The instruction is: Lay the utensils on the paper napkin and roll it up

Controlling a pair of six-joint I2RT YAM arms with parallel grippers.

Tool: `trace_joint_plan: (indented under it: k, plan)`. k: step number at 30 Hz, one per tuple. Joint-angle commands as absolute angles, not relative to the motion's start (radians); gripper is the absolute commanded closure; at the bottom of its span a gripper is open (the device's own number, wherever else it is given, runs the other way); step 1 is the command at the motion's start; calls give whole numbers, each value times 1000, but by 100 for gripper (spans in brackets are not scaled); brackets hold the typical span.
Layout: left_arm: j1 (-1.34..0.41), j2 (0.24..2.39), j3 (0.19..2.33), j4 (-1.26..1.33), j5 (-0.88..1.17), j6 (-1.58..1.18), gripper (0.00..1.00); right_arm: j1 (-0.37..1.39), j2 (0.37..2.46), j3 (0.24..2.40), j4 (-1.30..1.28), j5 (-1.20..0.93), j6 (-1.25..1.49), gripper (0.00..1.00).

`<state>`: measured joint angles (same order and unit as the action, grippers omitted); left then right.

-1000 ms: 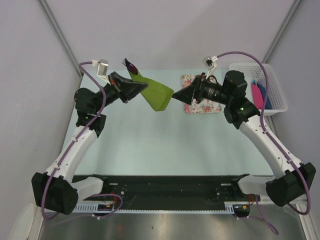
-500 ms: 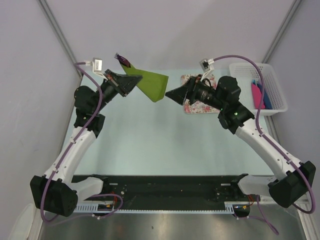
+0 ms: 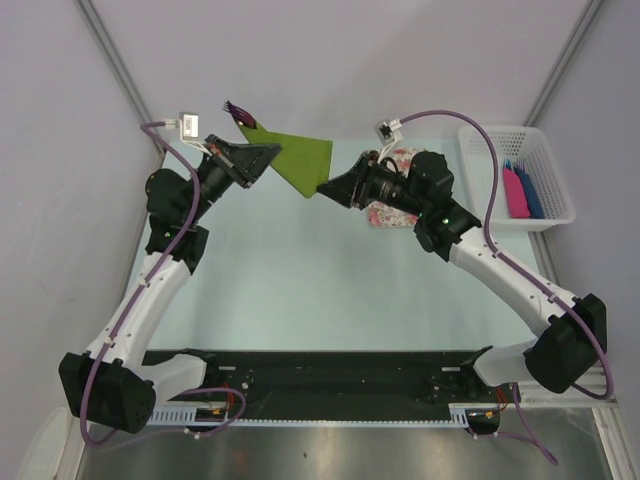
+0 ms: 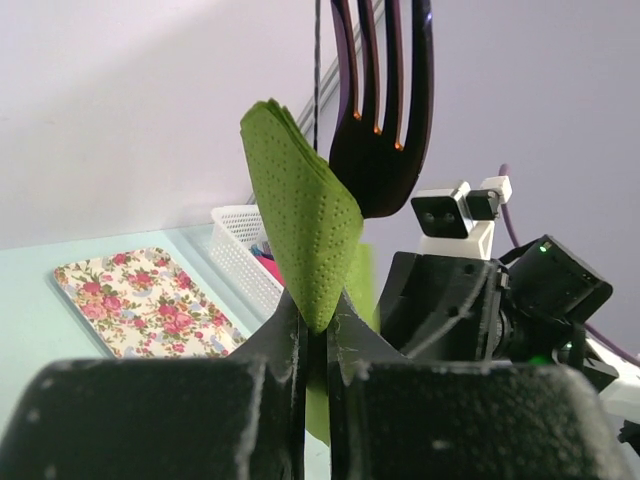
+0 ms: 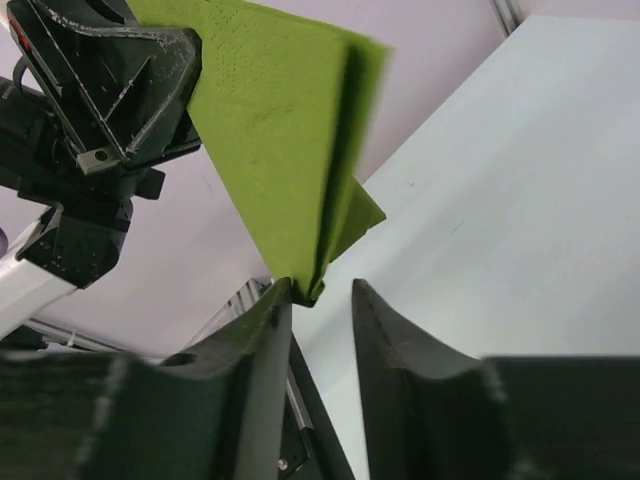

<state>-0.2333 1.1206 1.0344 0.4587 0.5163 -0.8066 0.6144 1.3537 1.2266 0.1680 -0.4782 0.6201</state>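
The olive-green paper napkin (image 3: 300, 160) is folded around the dark purple-maroon utensils and held in the air at the back of the table. Fork tines (image 3: 237, 110) stick out of its far left end; they also show in the left wrist view (image 4: 385, 120). My left gripper (image 3: 268, 155) is shut on the napkin's left part (image 4: 300, 230). My right gripper (image 3: 325, 187) is open at the napkin's lower right corner (image 5: 280, 140). That corner touches its left fingertip (image 5: 278, 300), and the jaws stand apart.
A pink-and-white floral mat (image 3: 395, 213) lies on the table under the right arm. A white basket (image 3: 540, 150) at the back right holds pink and blue flat pieces (image 3: 518, 190). Walls close in at the back and sides.
The left gripper has lifted the napkin bundle up and to the left and turned it flatter. The right gripper has moved left after it, back to the napkin's lower corner.
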Motion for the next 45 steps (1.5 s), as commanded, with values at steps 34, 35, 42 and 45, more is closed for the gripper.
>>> trace_joint_plan:
  k: [34, 35, 42, 45]
  plan:
    - [-212, 1108, 1080, 589, 655, -934, 100, 479, 1385, 1267, 293, -730, 724, 79]
    - [-212, 1109, 1078, 547, 635, -917, 100, 474, 1372, 1287, 260, -720, 694, 77]
    - [-209, 1134, 1085, 492, 543, -920, 100, 480, 1234, 1364, 97, -539, 398, 34]
    - [-209, 1150, 1097, 499, 548, -933, 100, 532, 1215, 1370, 113, -505, 330, 27]
